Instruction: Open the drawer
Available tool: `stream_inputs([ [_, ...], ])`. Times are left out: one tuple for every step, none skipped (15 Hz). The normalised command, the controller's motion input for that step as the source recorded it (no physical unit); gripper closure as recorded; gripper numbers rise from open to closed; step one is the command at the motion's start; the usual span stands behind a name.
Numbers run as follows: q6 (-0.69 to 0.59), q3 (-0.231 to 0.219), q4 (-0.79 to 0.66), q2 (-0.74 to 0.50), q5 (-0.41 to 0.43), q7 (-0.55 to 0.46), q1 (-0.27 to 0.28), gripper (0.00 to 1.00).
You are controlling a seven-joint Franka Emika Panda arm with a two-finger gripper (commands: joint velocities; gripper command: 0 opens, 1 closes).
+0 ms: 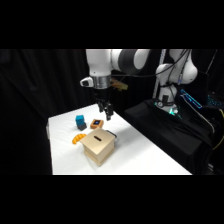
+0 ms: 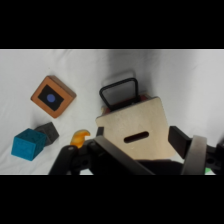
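Bare table (image 1: 145,155) on the box's (image 1: 98,145) right and front sides, free to approach there. Blue block (image 1: 80,120), orange-brown block (image 1: 96,123) and a small orange piece (image 1: 78,138) crowd the far-left side. Dark framed part (image 2: 120,93) juts from the box, white cloth open beyond it. Box top unobstructed.

Black curtains around a brightly lit white table (image 1: 150,160)
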Motion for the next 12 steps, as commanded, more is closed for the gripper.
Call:
stream_inputs([
  [0.27, -0.034, -0.25, -0.1, -0.01, 0.07, -0.056, 0.0],
  [0.29, -0.036, -0.32, -0.18, -0.018, 0.09, -0.055, 0.0],
  [0.3, -0.031, -0.33, -0.17, -0.002, 0.09, -0.05, 0.0],
  [0.31, -0.027, -0.34, -0.17, -0.006, 0.1, -0.043, 0.0],
  [0.32, -0.023, -0.35, -0.17, 0.006, 0.08, -0.039, 0.0],
  [0.32, -0.019, -0.35, -0.17, 0.014, 0.08, -0.035, 0.0],
  [0.33, -0.015, -0.36, -0.18, 0.019, 0.08, -0.03, 0.0],
  [0.35, -0.011, -0.35, -0.18, 0.017, 0.08, -0.025, 0.0],
  [0.36, -0.014, -0.33, -0.16, -0.014, 0.12, -0.02, 0.0],
  [0.35, -0.014, -0.29, -0.12, -0.007, 0.11, -0.02, 0.0],
  [0.36, -0.016, -0.26, -0.08, 0.003, 0.1, -0.024, 0.0],
  [0.4, -0.025, -0.24, -0.04, 0.009, 0.1, -0.032, 0.0],
])
